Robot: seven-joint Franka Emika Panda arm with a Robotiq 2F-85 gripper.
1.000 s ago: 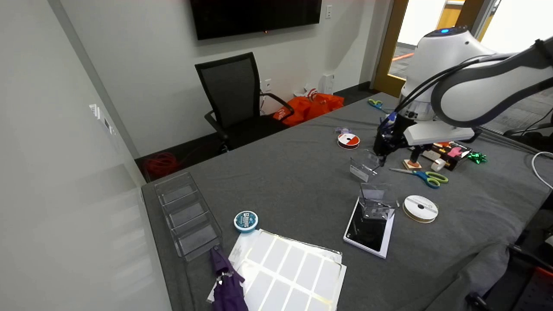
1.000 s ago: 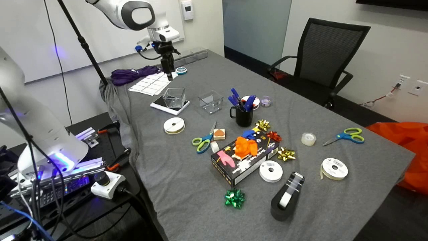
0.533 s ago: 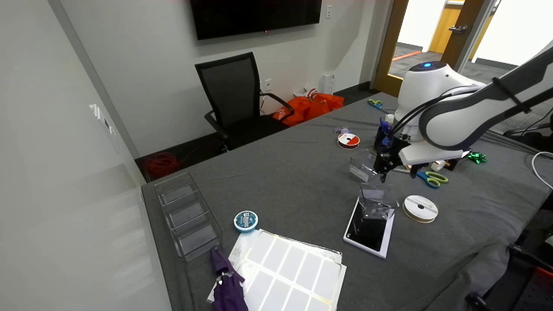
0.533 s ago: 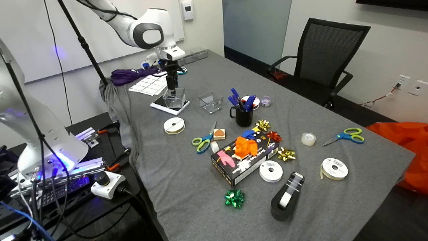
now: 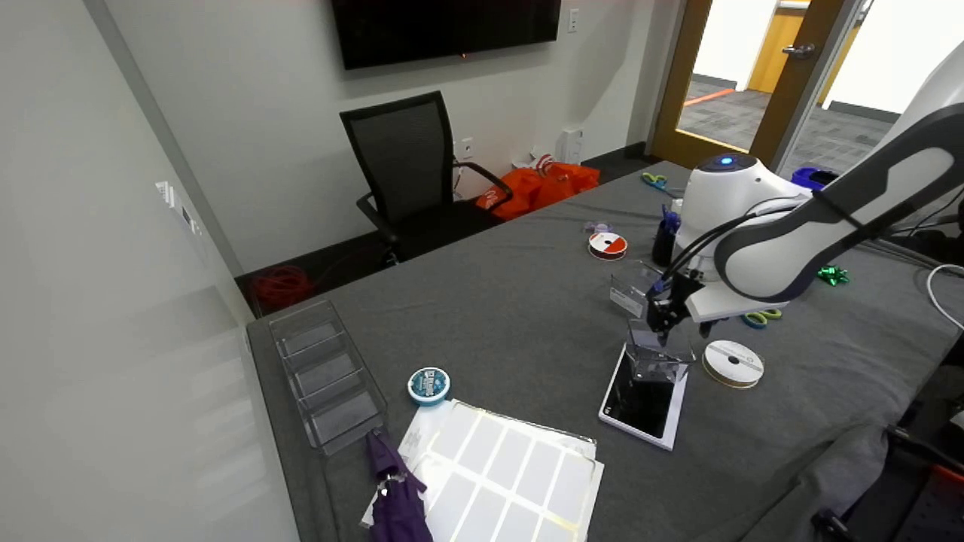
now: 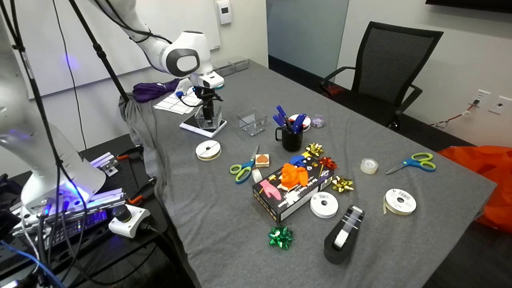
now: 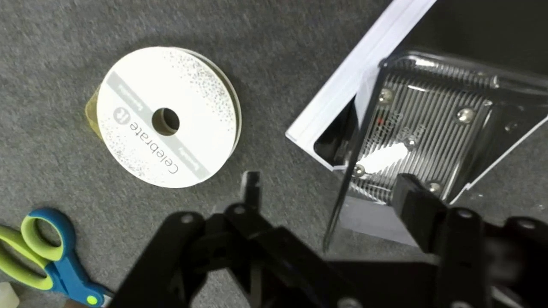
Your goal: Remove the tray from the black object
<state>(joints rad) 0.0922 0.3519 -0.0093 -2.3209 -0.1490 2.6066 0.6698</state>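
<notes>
A clear plastic tray with a ribbed base stands on a flat black-faced slab with a white rim. The tray and slab show in both exterior views, and in part in the wrist view (tray, slab). No separate flat white tray shows. My gripper is low at the tray, also in an exterior view. In the wrist view its jaws are open, one finger outside the tray's wall and one over its inside. Whether they touch the tray, I cannot tell.
A white ribbon spool lies beside the slab, with blue-green scissors nearby. A second clear bin stands close by. A black mug with pens, a glove box and a white gridded sheet share the table.
My gripper has come down to the clear tray, its fingers now at the tray's wall instead of well above it. The tray, the slab and the other objects have not moved.
</notes>
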